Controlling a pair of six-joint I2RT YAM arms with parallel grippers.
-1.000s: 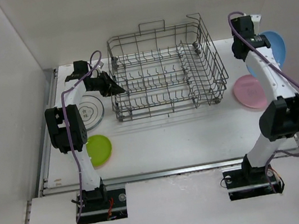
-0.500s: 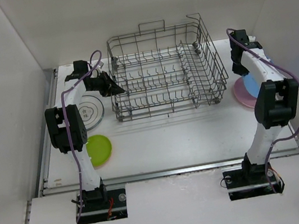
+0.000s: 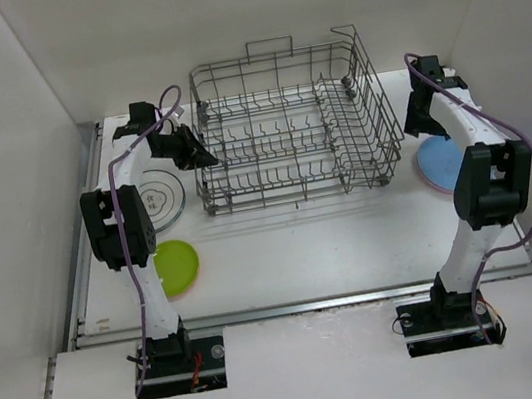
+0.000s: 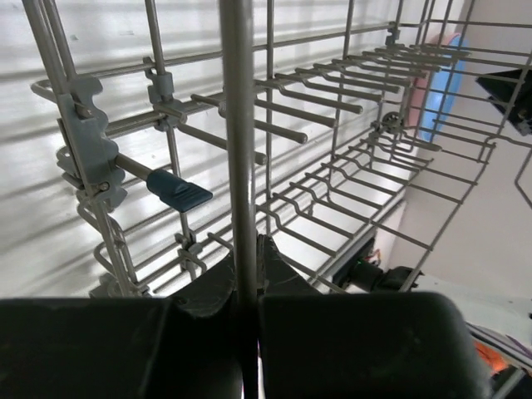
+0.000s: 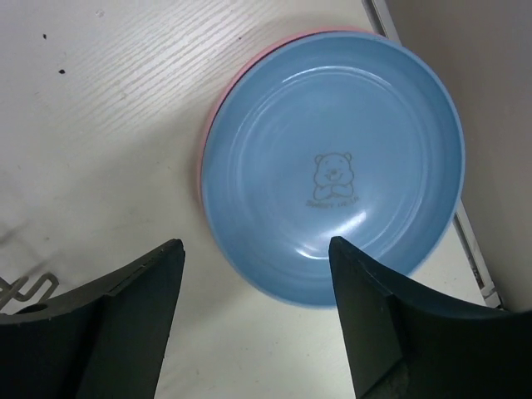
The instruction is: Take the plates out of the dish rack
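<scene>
The grey wire dish rack (image 3: 290, 125) stands at the back middle of the table, with no plate showing among its tines. My left gripper (image 3: 201, 157) is at its left wall, shut on one upright wire of the rack (image 4: 237, 125). A light-blue plate (image 5: 332, 166) lies flat on a pink plate (image 5: 206, 141) to the right of the rack. My right gripper (image 5: 256, 245) hovers open well above the blue plate's back-left rim, holding nothing. In the top view the blue plate (image 3: 439, 162) lies below that gripper (image 3: 416, 125).
A white patterned plate (image 3: 159, 196) lies left of the rack, and a lime-green plate (image 3: 177, 266) sits nearer the front by the left arm. White walls close in both sides. The table's right edge rail (image 5: 465, 241) runs just beyond the stacked plates.
The right gripper brought the light-blue plate down from upright onto the pink plate and opened, letting it go. The left gripper kept its hold on the rack wire.
</scene>
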